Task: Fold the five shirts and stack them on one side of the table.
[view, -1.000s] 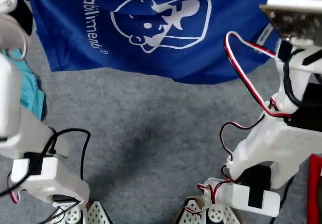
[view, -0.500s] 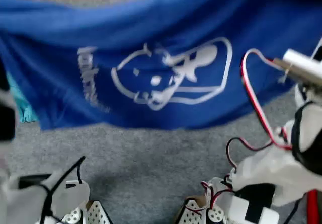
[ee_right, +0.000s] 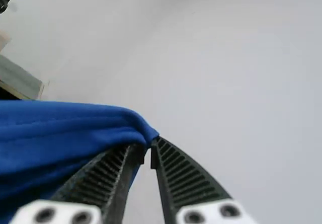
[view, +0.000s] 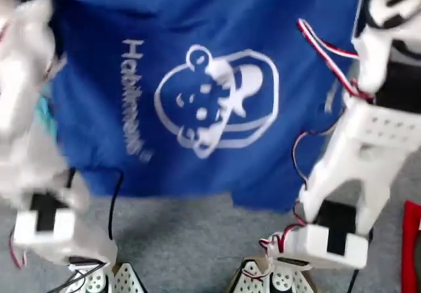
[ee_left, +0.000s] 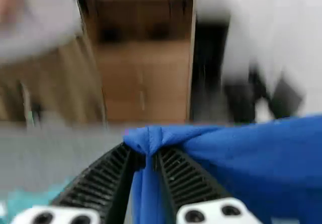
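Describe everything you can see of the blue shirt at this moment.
The blue shirt is soft, thin-looking fabric, spread wide between the two arms. Its white print faces the high camera: an outlined cartoon figure and a line of lettering turned sideways. The left claw is shut on one bunched corner and the right claw on another. Its wavy lower edge lies over the grey table; whether it touches there is unclear. A teal cloth shows at one side edge.

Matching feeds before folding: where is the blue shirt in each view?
High view: blue shirt spread across the upper picture.
Left wrist view: corner pinched in left gripper.
Right wrist view: edge pinched in right gripper.
Shared landmark: teal cloth, high and left wrist views.
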Available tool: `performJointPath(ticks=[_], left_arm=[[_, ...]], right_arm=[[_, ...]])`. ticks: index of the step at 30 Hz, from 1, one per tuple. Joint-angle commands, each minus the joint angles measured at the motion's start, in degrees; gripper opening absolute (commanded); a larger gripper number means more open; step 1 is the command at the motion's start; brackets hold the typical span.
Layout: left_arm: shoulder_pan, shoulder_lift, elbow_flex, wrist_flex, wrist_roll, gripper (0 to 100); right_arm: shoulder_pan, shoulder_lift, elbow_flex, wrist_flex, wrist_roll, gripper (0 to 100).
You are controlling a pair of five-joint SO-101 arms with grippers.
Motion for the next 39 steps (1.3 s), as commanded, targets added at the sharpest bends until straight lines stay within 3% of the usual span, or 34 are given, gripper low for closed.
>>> performJointPath(ticks=[1,9,14,25,33,39], left_arm=[[0.4,6.1,0.8,-0.1,0.0,2],[0.6,9.8,-4.6,2.2,0.0,2],[1.7,9.2,-4.6,2.5,0.1,2],[2.7,-6.6,-3.3,2.5,3.3,2],[2.7,-19.4,9.4,2.5,3.4,2],[4.9,-33.4,26.3,2.5,6.3,2]], right_arm=[[-0.3,2.1,0.0,0.0,-0.5,0.5],[2.2,2.0,-5.1,1.1,-0.5,0.5],[2.9,2.0,-11.6,6.9,-0.5,0.5],[4.4,2.0,-30.9,25.4,-0.5,0.5],[4.4,2.0,-42.1,40.0,-0.5,0.5],[4.4,2.0,-48.4,45.9,-0.5,0.5]])
